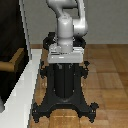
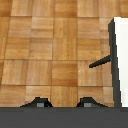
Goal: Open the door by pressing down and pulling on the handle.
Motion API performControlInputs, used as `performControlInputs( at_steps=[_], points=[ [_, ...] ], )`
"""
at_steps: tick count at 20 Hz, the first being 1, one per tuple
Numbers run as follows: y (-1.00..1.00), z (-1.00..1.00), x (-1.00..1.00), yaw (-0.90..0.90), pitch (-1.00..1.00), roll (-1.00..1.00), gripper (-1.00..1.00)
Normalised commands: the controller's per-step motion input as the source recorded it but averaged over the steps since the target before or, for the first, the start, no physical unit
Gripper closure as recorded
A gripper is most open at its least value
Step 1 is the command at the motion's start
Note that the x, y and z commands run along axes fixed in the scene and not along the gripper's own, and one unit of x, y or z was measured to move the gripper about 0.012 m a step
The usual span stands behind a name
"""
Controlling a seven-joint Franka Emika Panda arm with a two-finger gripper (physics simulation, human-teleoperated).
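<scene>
The door (image 1: 9, 30) is a dark panel at the exterior view's left, set in a grey frame on a white table top. Its brass-brown handle (image 1: 12, 61) sticks out from the panel at about the height of the pedestal top. In the wrist view the table top appears as a white slab, with a table leg a dark bar projecting from under it. My gripper (image 2: 63, 103) is open: two dark fingertips (image 2: 37, 103) stand wide apart over the wooden floor with nothing between them. The gripper is apart from the handle.
The black pedestal (image 1: 65, 82) with its splayed feet stands in the middle on the wooden floor (image 1: 107, 75), the arm (image 1: 67, 25) rising out of the picture. A grey rounded shape (image 1: 2, 104) sits at the lower edge by the table top; I cannot tell what it is.
</scene>
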Motion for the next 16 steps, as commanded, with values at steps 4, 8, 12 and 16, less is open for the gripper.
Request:
performControlInputs(
  at_steps=[4,8,12,16],
  points=[
    [0.00,0.00,0.00,0.00,0.00,0.00,-1.00],
    [0.00,0.50,0.00,0.00,0.00,0.00,-1.00],
    [0.00,0.75,0.00,0.00,0.00,0.00,-1.00],
    [0.00,1.00,0.00,0.00,0.00,0.00,-1.00]
  ],
)
